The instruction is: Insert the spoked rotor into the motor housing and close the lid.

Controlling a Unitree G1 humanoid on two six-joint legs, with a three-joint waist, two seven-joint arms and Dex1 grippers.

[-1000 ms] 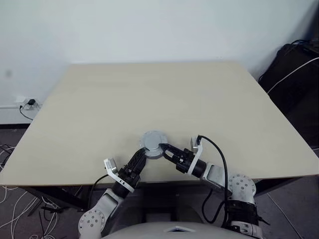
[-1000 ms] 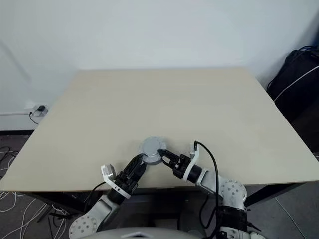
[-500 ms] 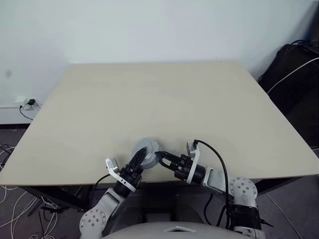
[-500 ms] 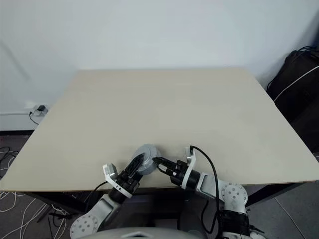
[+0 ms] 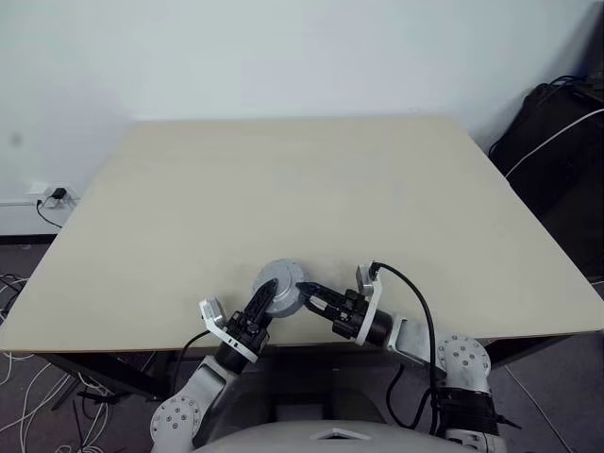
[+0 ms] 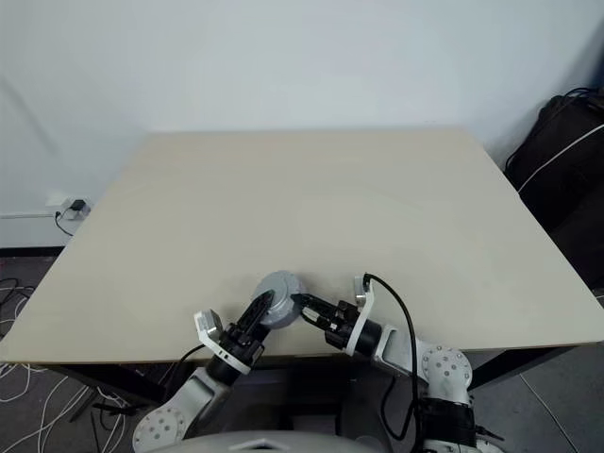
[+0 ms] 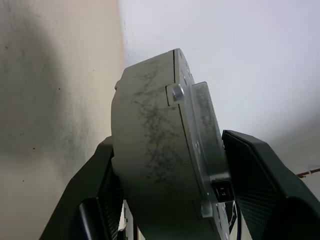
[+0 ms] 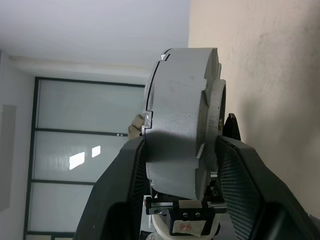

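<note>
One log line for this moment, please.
motor housing: lid on | left gripper: gripping it | right gripper: gripping it | table: near edge

Looks like a lab or office test room, not a home. Plain pale-wood worktop [image 5: 302, 189] pushed near a bare white wall [image 5: 283, 57]. Wall socket with a plug [image 5: 52, 196] low on the left, loose white cables [image 5: 24, 396] trailing over grey carpet-type floor [image 5: 19, 260]. Black bag or case with a white cord [image 5: 552, 132] sits off to the right. Right wrist view catches tall frosted glass panels in dark frames [image 8: 85, 150], office-partition style, and a white ceiling.
</note>
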